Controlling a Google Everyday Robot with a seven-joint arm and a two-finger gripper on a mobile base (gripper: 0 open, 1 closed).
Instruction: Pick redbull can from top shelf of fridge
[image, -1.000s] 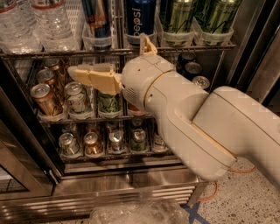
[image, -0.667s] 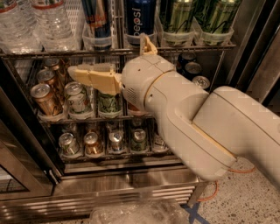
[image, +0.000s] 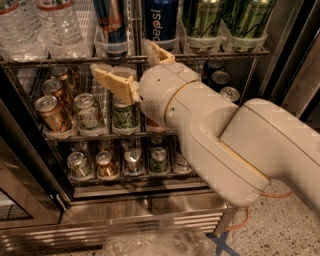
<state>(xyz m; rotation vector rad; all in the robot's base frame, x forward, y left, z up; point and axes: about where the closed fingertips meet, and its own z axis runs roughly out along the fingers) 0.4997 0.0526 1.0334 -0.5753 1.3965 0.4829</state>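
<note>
The redbull can (image: 111, 20), dark blue and silver with red lettering, stands in a clear lane cup on the top shelf (image: 50, 61) of the fridge (image: 150, 206); its top is cut off by the frame edge. My gripper (image: 121, 57) is open and empty. It sits in front of the shelf's front edge, just below the redbull can and the Pepsi can. One tan finger (image: 114, 82) points left under the redbull can. The other finger (image: 159, 52) points up toward the Pepsi can. Neither touches a can.
A blue Pepsi can (image: 159, 20) stands right of the redbull can, then two tall green cans (image: 202, 17). Water bottles (image: 30, 25) fill the shelf's left. Lower racks hold short cans (image: 87, 112). The open glass door (image: 25, 165) stands at the left. My arm (image: 225, 145) hides the right of the lower racks.
</note>
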